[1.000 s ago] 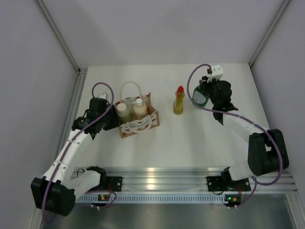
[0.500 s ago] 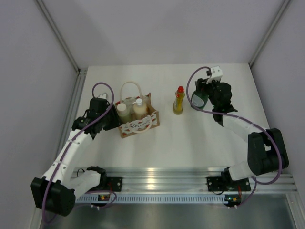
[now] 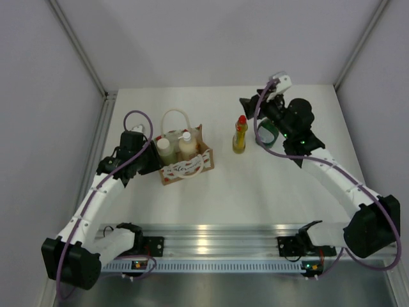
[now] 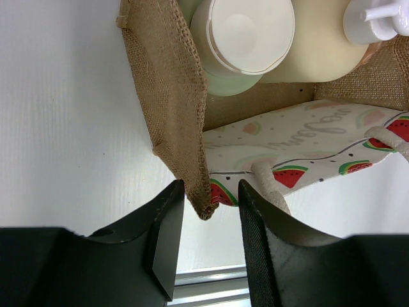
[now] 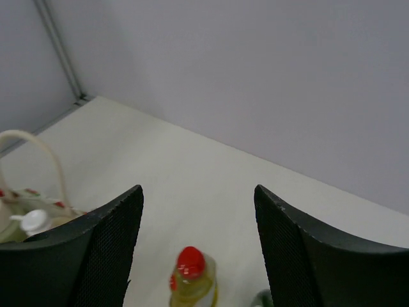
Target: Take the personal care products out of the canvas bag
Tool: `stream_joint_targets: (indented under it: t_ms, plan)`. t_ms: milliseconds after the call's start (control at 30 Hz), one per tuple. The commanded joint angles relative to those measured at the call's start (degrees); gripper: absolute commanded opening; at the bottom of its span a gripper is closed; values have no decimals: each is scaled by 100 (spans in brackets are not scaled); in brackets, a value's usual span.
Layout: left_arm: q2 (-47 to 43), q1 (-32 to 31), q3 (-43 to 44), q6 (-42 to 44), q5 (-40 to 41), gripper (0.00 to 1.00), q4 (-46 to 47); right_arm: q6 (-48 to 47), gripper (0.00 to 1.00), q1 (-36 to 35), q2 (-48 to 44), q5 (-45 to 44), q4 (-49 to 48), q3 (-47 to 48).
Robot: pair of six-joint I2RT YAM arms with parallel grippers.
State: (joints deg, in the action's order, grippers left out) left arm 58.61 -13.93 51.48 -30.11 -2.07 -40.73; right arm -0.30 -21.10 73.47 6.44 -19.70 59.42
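The canvas bag stands left of centre with a white-capped cylinder and a cream pump bottle inside it. My left gripper is open around the bag's left corner. In the left wrist view its jaws straddle the burlap wall under the cylinder's cap. A yellow bottle with a red cap stands on the table. Right of it sits the dark green bottle, partly hidden by cable. My right gripper hangs open above them, holding nothing.
The bag's cream handle loops up behind the bottles. A metal rail runs along the near edge, and grey walls close in the table on three sides. White table top lies between the arms.
My right gripper has opened, let go of the dark green bottle beside the yellow one, and risen toward the back. The left arm and the bag have not moved.
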Motion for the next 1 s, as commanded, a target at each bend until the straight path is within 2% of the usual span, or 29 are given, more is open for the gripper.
stream_joint_targets:
  t_ms: [0, 133, 233, 400, 500, 700, 967]
  plan:
    - [-87, -30, -42, -4, 13, 44, 30, 153, 68, -718, -18, 621, 739, 368]
    - [-87, -30, -42, 5, 13, 46, 30, 135, 68, -1623, 377, 710, 898, 641]
    - [-104, -30, -51, 14, 13, 48, 30, -232, 68, -1984, 712, 911, 837, 790]
    - [-139, -57, -60, -4, 4, 48, 39, -759, 70, -2038, 1325, 1858, 458, 948]
    - [-139, -74, -51, -4, 13, 48, 30, -1234, 70, -2038, 1870, 2255, 1035, 1545]
    - [-148, -83, -59, 5, 31, 48, 30, -1930, 70, -1994, 2811, 2494, 2144, 2714]
    - [-87, -83, -42, 14, 4, 49, 30, -2158, 65, -1924, 3401, 3274, 2322, 3111]
